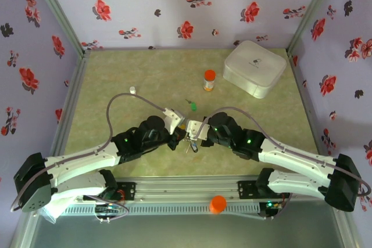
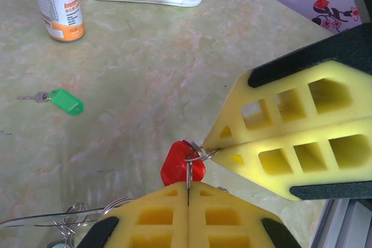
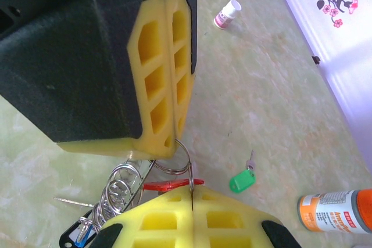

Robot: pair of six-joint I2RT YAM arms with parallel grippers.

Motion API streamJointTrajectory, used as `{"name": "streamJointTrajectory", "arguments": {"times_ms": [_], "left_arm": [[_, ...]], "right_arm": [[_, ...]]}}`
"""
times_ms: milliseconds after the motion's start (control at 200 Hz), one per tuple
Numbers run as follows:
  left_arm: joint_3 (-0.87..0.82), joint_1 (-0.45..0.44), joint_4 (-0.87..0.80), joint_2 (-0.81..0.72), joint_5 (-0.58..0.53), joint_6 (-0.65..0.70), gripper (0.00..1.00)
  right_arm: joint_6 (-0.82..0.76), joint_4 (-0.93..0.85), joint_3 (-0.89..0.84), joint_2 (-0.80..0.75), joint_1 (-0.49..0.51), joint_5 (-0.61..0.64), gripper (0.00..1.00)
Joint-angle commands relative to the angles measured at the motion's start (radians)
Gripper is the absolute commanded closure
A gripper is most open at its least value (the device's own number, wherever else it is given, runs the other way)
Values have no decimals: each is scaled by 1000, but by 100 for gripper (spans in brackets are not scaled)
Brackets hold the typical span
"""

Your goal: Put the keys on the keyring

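Observation:
My left gripper (image 1: 182,132) and right gripper (image 1: 196,130) meet tip to tip at the table's near middle. In the left wrist view my left gripper (image 2: 188,189) is shut on a thin silver ring standing edge-on in front of a red-tagged key (image 2: 177,168). The right gripper (image 2: 214,147) pinches a linked small ring. In the right wrist view my right gripper (image 3: 191,190) is shut on the ring by the red tag (image 3: 168,185). The left gripper (image 3: 170,143) pinches the larger silver ring. A bunch of rings (image 3: 116,193) and a blue tag (image 3: 81,234) hang from the keyring's thin wire (image 2: 35,220). A green-tagged key (image 1: 192,107) lies loose.
An orange-capped bottle (image 1: 209,79) stands behind the loose key, a white box (image 1: 254,68) at the back right. A small white vial (image 1: 132,90) stands at the left. An orange cap (image 1: 218,203) sits on the near rail. Flowered walls enclose the table.

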Motion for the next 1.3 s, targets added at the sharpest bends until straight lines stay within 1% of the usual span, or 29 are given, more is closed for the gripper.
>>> {"name": "streamJointTrajectory", "arguments": {"times_ms": [0,335,960,1030,1185,1295], "left_arm": [[23,9,22,-1,-15,-6,100],[22,10,17,-2,-28,-10,100],[26,11,20,1,-25,-10,100],[25,11,17,0,-25,-10,100],[15,11,22,-7,-20,-10,100],[14,11,30,-4,-8,-17,100]], "right_arm": [[15,-18,-2,2,8,-35,100],[-9,-41,-7,-17,16,-18,100],[-34,-74,1,1,40,-81,100],[-18,-63,4,5,41,-42,100],[-14,-18,-10,-13,41,103,100],[-13,5,-14,-16,40,152,100]]}}
